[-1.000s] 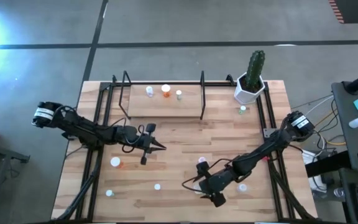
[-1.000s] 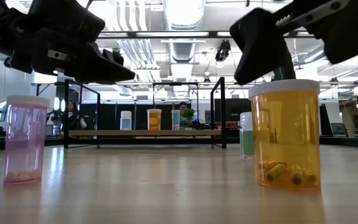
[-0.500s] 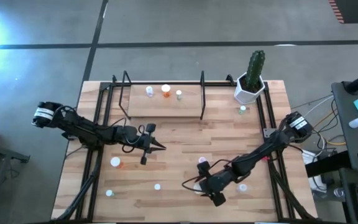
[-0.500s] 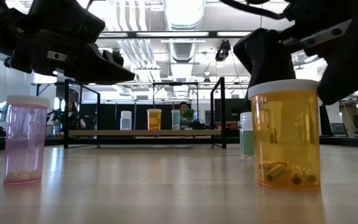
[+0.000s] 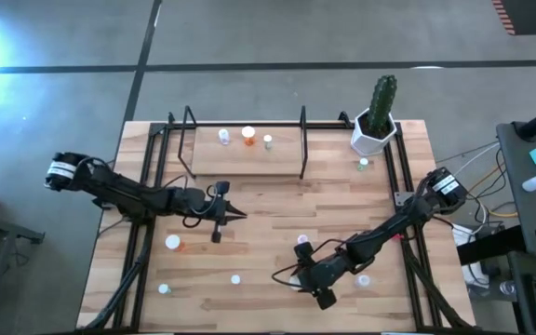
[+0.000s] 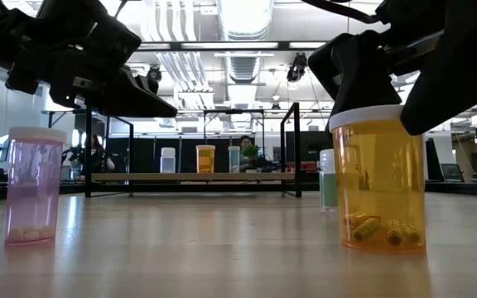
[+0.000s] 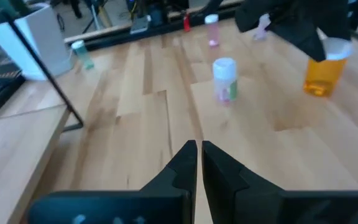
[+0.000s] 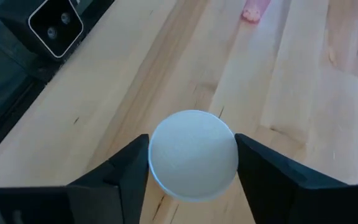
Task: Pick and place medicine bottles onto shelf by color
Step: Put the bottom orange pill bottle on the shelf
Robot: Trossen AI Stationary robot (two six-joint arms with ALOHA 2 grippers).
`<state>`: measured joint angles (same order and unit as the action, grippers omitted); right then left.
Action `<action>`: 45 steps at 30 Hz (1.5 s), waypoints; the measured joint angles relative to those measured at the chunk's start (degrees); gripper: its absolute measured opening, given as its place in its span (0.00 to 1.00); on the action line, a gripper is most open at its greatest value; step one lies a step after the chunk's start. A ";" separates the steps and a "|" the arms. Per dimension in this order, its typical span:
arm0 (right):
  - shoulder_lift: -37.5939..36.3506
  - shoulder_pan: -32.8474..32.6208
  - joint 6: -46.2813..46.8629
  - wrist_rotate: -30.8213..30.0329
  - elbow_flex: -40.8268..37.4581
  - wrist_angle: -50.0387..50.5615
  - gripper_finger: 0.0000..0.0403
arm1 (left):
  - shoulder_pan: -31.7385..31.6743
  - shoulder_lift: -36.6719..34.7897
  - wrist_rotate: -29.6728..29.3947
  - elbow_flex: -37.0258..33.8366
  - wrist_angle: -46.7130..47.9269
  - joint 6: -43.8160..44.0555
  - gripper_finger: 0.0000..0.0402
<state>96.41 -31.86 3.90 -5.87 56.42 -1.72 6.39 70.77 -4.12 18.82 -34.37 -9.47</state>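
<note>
An orange bottle (image 6: 379, 190) with a white cap (image 8: 193, 163) stands upright on the table near its near edge. My right gripper (image 6: 377, 103) is over it, part open around the cap. My left gripper (image 5: 228, 216) is shut and empty above the table's middle left, its fingers (image 7: 199, 155) pointing toward the right edge. The shelf (image 5: 247, 154) stands at the far edge and carries a white (image 5: 223, 136), an orange (image 5: 247, 136) and a greenish bottle (image 5: 268, 141). A pink bottle (image 5: 302, 240) stands just beyond my right gripper. My right gripper has the orange bottle's white cap (image 8: 157, 186) between its two fingers (image 8: 129, 171), one on each side. The fingers come from above, pointing down. The bottle stands upright with its bottom (image 6: 383, 244) on the table.
Loose bottles stand at the near left (image 5: 173, 244) (image 5: 164, 289), near middle (image 5: 235, 278) and near right (image 5: 363, 280). A greenish bottle (image 5: 363, 165) stands by the white cactus pot (image 5: 375, 130) at the far right. Black frame rails (image 5: 147, 186) run along both table sides.
My right gripper has come down over the orange bottle until its fingers stand at either side of the cap. The bottle has stayed upright in the same place on the table.
</note>
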 joint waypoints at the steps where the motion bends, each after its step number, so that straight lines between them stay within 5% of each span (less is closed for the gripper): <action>1: -0.31 0.00 0.00 0.00 0.00 0.01 0.50 | 0.00 -0.82 -0.57 -0.10 0.63 0.03 0.02; 7: -3.13 2.39 0.43 -0.19 1.69 1.04 0.55 | 0.00 -6.17 -1.50 -2.54 0.81 0.06 0.02; 12: -5.19 8.31 -0.19 -6.01 6.92 6.23 0.53 | 0.04 -10.35 -4.80 -5.46 0.78 0.11 0.02; 16: -5.14 15.24 -1.99 -11.16 15.43 15.12 0.52 | -0.02 -12.53 -6.21 -6.73 0.30 0.11 0.02; 24: -2.71 33.88 -1.88 -11.45 32.36 27.79 0.53 | -0.02 -13.52 -6.87 -7.20 0.11 0.11 0.02; 31: -1.57 45.79 6.72 -10.89 32.26 29.35 0.53 | -0.02 -13.49 -6.91 -7.25 0.28 0.11 0.02; 39: 0.31 48.39 19.67 -24.90 32.17 27.94 0.53 | -0.02 -13.56 -6.91 -7.20 0.14 1.59 0.02; 45: 3.14 47.69 19.22 -26.68 32.48 26.31 0.53 | -0.02 -13.40 -6.91 -7.20 0.34 1.60 0.02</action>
<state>99.55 15.83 23.12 -32.55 88.90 24.59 6.37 57.36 -11.03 11.62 -34.03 -7.88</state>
